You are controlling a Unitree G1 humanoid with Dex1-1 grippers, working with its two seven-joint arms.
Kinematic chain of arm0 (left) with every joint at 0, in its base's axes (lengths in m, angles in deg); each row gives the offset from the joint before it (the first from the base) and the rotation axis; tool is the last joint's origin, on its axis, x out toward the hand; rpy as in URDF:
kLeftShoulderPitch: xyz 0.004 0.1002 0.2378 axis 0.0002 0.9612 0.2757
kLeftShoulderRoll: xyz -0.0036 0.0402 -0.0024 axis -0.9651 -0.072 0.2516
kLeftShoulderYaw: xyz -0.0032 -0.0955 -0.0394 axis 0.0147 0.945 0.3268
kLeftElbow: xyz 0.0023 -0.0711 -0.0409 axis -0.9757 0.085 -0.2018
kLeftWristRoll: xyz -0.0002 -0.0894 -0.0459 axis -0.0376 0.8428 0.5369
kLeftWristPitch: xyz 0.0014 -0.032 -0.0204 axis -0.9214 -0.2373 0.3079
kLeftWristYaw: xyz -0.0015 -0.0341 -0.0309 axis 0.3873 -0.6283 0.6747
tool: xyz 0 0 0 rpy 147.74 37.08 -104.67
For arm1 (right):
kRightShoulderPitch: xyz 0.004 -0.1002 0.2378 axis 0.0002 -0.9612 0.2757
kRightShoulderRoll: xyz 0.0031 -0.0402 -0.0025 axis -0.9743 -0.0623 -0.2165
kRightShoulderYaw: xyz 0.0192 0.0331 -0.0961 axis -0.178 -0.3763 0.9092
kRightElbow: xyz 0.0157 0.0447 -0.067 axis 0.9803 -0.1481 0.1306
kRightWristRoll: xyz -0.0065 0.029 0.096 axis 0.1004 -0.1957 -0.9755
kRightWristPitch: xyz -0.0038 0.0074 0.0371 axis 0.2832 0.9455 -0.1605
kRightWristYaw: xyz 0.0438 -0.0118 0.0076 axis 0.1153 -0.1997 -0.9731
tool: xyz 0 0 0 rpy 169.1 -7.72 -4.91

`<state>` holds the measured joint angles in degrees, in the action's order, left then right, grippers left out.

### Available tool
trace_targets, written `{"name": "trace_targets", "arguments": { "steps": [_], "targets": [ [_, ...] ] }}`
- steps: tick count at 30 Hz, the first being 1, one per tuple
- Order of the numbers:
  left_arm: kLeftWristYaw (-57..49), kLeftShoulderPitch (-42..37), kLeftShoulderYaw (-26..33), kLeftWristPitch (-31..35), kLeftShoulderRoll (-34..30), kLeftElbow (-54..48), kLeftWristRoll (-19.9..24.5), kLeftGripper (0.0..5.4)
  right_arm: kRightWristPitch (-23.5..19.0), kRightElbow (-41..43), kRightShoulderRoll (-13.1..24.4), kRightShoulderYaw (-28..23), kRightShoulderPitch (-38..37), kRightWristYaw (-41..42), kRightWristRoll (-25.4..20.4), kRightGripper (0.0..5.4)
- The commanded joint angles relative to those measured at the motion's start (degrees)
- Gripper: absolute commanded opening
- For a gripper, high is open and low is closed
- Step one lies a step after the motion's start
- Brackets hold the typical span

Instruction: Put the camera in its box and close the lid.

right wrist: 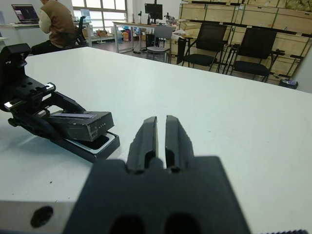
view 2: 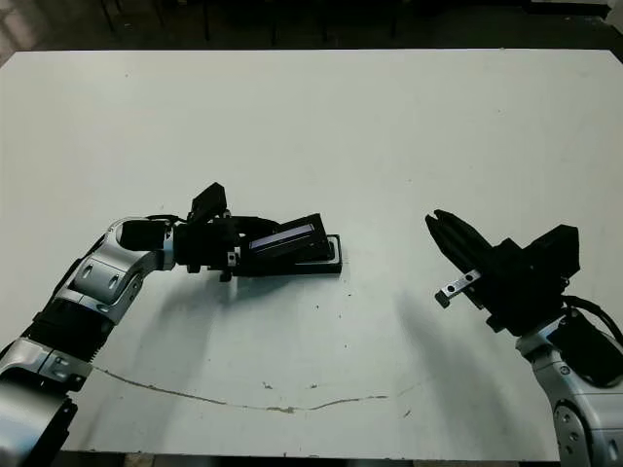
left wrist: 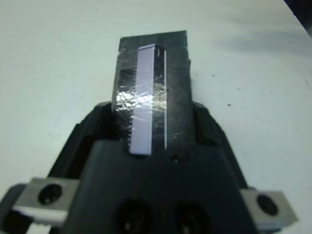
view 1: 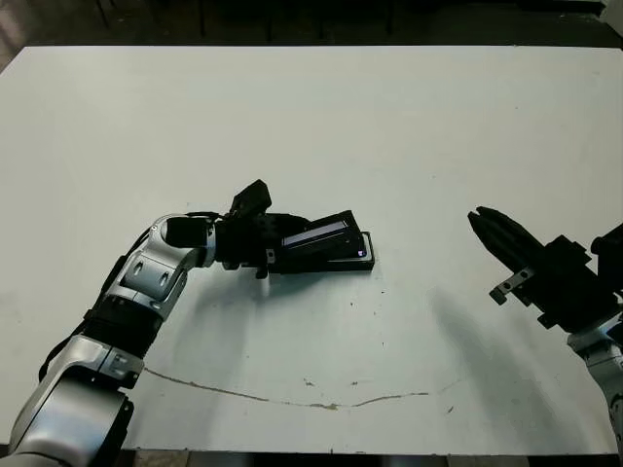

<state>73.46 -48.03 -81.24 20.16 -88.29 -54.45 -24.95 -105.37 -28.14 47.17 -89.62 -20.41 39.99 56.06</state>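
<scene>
The left gripper (view 1: 292, 245) pinches the lid (view 1: 321, 237), tilted over the box (view 1: 362, 261) near the table's (view 1: 389, 126) middle with the camera (right wrist: 100, 144) apparently inside, so closing seems underway and next needs squaring and lowering, while the right gripper (view 2: 446, 233) hovers well apart, fingers nearly closed.

No text, brand or number can be read anywhere; the silvery strip on the lid (left wrist: 146, 97) shows only glare.
</scene>
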Motion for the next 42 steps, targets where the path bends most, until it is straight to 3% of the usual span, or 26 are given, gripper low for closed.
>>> {"name": "trace_targets", "arguments": {
  "steps": [1, 7, 18, 26, 31, 35, 39, 42],
  "targets": [
    [2.0, 2.1, -4.6, 1.8, 1.5, 3.4, -3.0, 2.79, -1.0, 0.0, 0.6, -0.3, -1.0, -0.1, -0.1, 0.00],
    [2.7, -1.2, -6.6, 0.7, 3.1, 8.8, -4.9, 2.79, 0.2, -1.1, -0.4, -0.2, -0.9, 0.1, -0.5, 0.00],
    [1.7, -4.3, -8.5, -8.6, 8.4, 19.6, -9.8, 2.79, 0.3, -0.2, 0.1, -0.6, -1.2, -0.2, -0.2, 0.00],
    [0.0, -4.5, -10.4, -11.1, 9.3, 19.7, -13.8, 2.79, 0.1, -0.4, 0.3, -0.9, -1.1, 0.3, -0.8, 0.00],
    [0.3, -4.6, -10.4, -12.8, 10.2, 19.3, -14.1, 2.79, 0.0, -0.4, 0.7, -0.7, -1.1, 0.0, -0.4, 0.00],
    [0.2, -5.9, -11.7, -11.5, 11.0, 18.5, -15.4, 2.79, -1.5, 0.7, 0.8, -0.7, -1.5, -0.9, -0.6, 0.00],
    [0.2, -7.0, -13.4, -11.0, 11.6, 17.9, -17.1, 2.79, 1.5, -1.3, 0.5, -0.7, -1.3, 1.3, -0.5, 0.00],
    [1.6, -8.0, -14.6, -10.2, 11.4, 17.7, -17.4, 2.79, 0.2, -0.2, 0.6, -0.8, -1.5, 0.6, -0.8, 0.00]
  ]
}}
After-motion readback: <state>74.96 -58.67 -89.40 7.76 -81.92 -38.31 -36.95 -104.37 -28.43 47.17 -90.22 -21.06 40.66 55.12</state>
